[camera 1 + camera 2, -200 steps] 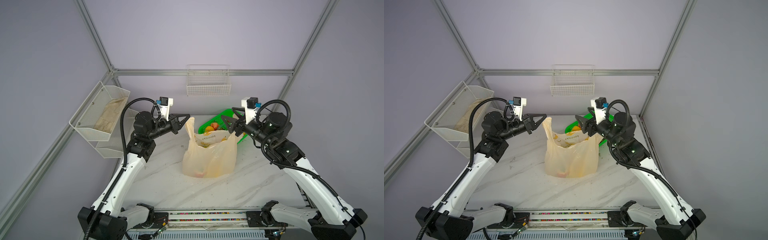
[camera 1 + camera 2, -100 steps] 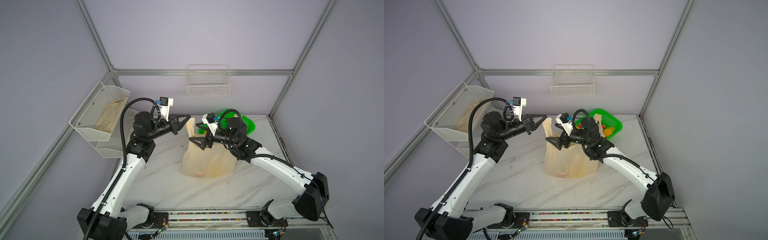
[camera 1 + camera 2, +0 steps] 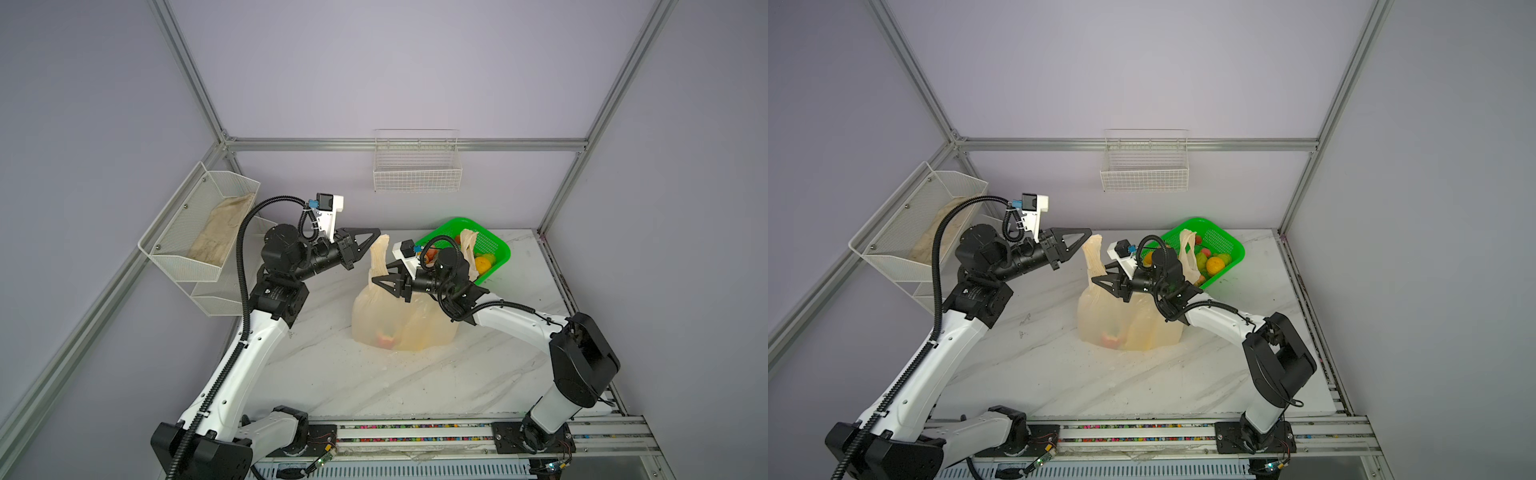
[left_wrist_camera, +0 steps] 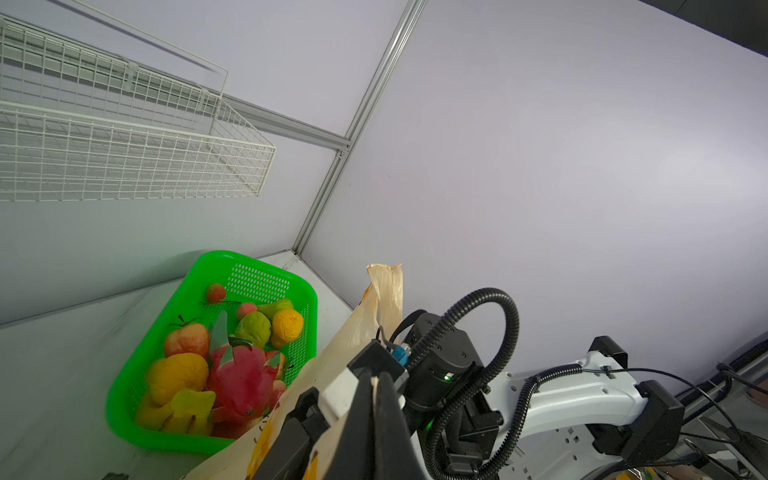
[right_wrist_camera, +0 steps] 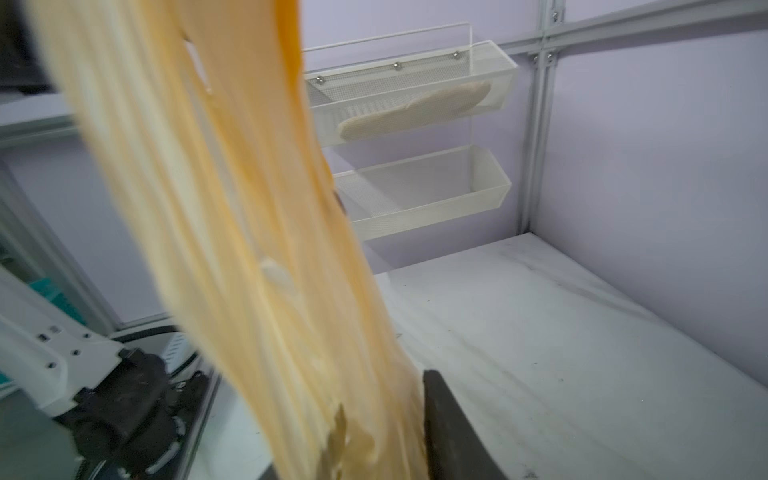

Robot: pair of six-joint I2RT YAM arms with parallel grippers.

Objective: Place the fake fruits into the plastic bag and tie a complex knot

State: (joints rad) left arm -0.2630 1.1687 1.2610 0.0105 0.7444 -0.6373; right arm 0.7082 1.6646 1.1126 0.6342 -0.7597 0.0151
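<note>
left gripper point(image 3: 377, 237) pinches plastic bag point(image 3: 374, 318) handle; right gripper point(image 3: 376, 279) just below.

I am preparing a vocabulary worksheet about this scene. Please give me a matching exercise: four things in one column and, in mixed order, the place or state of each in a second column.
Things
1. plastic bag
2. green basket
3. wire basket
4. left tool

Places or states
A. hangs on the back wall
B. shut on one raised handle of the bag
C. stands in the middle of the table
D. at the back of the table, with fake fruits inside

Pairs: 1-C, 2-D, 3-A, 4-B
</note>
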